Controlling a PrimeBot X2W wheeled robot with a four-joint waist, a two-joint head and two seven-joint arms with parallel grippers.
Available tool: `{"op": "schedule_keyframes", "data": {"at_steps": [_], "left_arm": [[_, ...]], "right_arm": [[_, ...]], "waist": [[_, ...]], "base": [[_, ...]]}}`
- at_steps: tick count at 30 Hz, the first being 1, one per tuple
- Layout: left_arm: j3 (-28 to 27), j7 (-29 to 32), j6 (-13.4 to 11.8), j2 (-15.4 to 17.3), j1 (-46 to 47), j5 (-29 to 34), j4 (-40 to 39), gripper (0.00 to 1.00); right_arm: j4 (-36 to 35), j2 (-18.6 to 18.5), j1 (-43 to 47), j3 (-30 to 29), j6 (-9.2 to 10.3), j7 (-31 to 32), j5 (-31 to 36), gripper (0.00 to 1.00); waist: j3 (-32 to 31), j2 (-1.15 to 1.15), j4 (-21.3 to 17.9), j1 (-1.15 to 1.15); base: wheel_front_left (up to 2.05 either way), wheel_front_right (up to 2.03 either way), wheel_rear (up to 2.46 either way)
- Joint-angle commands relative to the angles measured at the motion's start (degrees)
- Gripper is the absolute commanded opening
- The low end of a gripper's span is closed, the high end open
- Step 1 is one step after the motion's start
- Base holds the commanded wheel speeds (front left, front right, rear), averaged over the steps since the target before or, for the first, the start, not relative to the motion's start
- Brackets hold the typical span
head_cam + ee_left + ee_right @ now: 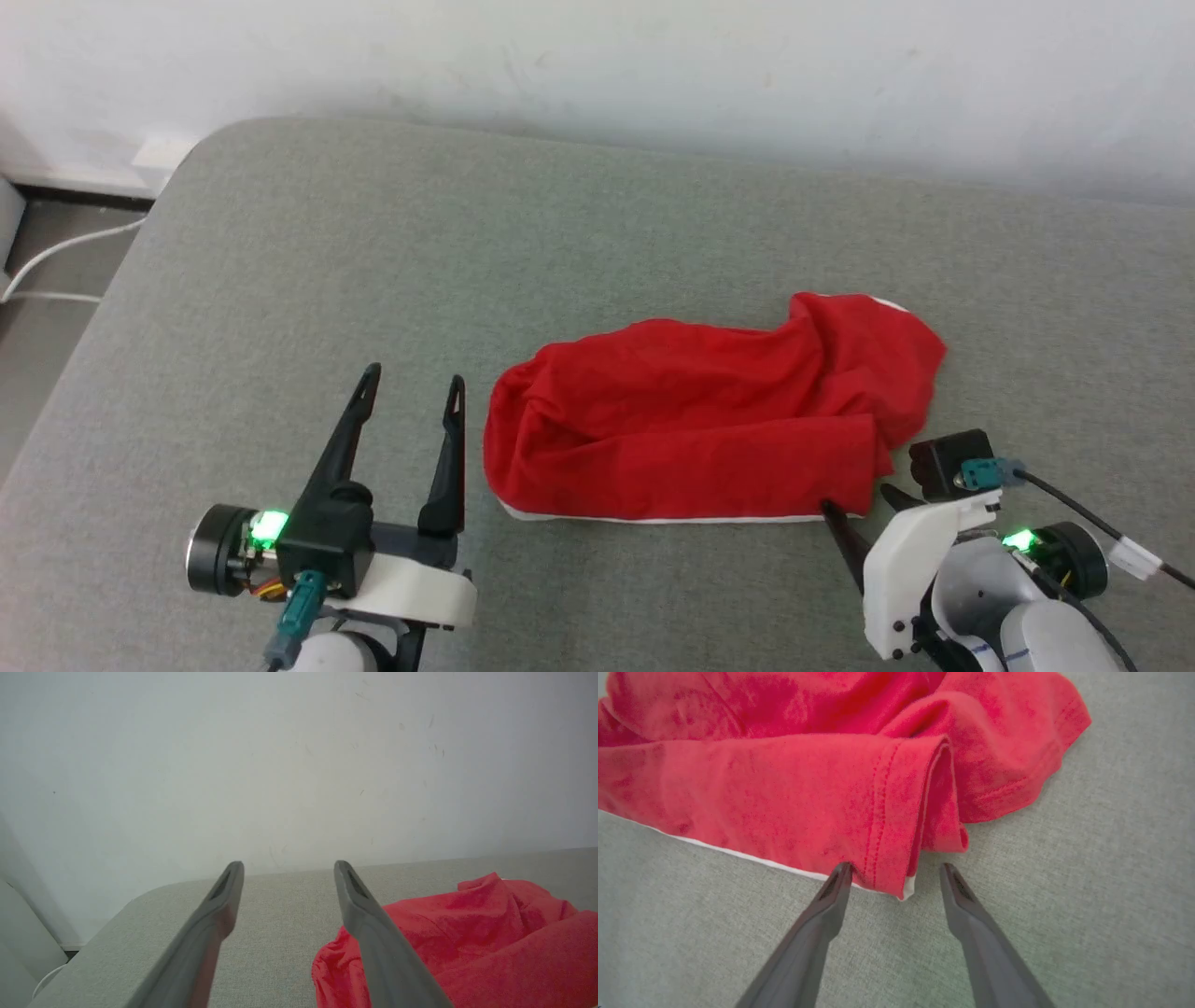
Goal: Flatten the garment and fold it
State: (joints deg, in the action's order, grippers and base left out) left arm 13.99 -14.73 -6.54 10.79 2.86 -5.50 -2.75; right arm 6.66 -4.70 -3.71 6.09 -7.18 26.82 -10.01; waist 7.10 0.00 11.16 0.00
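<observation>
- Left end effector point(415, 375): low at the left of the head view, jaws spread wide and holding nothing. It sits just beside the garment's left end without touching it, fingers pointing toward the wall point(597, 56).
- Grey fabric-covered bench point(373, 243): carries the garment.
- Red shorts point(691, 420): lying right of centre, doubled over lengthwise and rumpled. A white stripe point(653, 519) runs along the near edge, and loose cloth is bunched at the far right.
- Right end effector point(857, 499): jaws wide apart, gripping nothing. They straddle the near right hem corner point(901, 891), with one fingertip at the cloth's edge.
- Step in hand: probably flattening, since no neat fold is visible.
- Next move: likely calls for the right jaws to shut on the stitched hem corner and the left to take the opposite end. The two could then draw the cloth taut.
</observation>
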Motion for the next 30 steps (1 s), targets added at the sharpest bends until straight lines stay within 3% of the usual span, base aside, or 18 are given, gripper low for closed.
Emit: {"op": "schedule_keyframes", "data": {"at_steps": [1, 12, 13, 14, 15, 24, 30], "left_arm": [[-0.32, -0.26, 0.4, -0.46, 0.52, 0.62, 0.87, 1.0], [-0.91, -0.27, 1.53, -2.59, 1.69, 1.21, 4.47, 1.0], [-0.99, -0.27, 1.69, -2.69, 1.78, 1.27, 4.65, 1.0], [-1.1, -0.27, 1.84, -2.77, 1.85, 1.32, 4.81, 1.0], [-1.24, -0.27, 1.97, -2.81, 1.92, 1.38, 4.98, 1.0], [-2.32, -0.27, 2.46, -2.92, 1.05, 2.16, 5.73, 1.0], [-2.56, -0.27, 3.05, -2.75, -0.14, 2.38, 5.98, 1.0]], "right_arm": [[0.83, -0.07, -1.34, -0.09, -0.31, 1.28, 1.51, 1.0], [6.58, 0.81, -4.27, -2.17, -0.31, 4.62, 5.82, 1.0], [7.06, 0.87, -4.33, -2.28, -0.31, 4.81, 6.0, 0.49], [7.49, 0.9, -4.3, -2.24, -0.31, 5.04, 6.22, 0.15], [7.76, 0.92, -4.26, -2.2, -0.31, 5.09, 6.4, 0.0], [4.45, -0.2, -1.27, -6.05, -0.31, 6.44, 3.0, 0.0], [-2.76, -3.55, 3.79, -13.76, -0.31, 11.45, 1.03, 0.0]], "waist": [[1.61, 0.0, 1.79, 0.0], [3.67, 0.0, 4.1, 0.0], [3.76, 0.0, 4.16, 0.0], [3.82, 0.0, 4.17, 0.0], [3.83, 0.0, 4.13, 0.0], [0.97, 0.0, 0.78, 0.0], [-1.09, 0.0, -2.83, 0.0]], "base": [[0.0, 0.0, 0.0], [0.0, 0.0, 0.0], [0.0, 0.0, 0.0], [0.0, 0.0, 0.0], [0.0, 0.0, 0.0], [0.0, 0.0, 0.0], [0.0, 0.0, 0.0]]}}
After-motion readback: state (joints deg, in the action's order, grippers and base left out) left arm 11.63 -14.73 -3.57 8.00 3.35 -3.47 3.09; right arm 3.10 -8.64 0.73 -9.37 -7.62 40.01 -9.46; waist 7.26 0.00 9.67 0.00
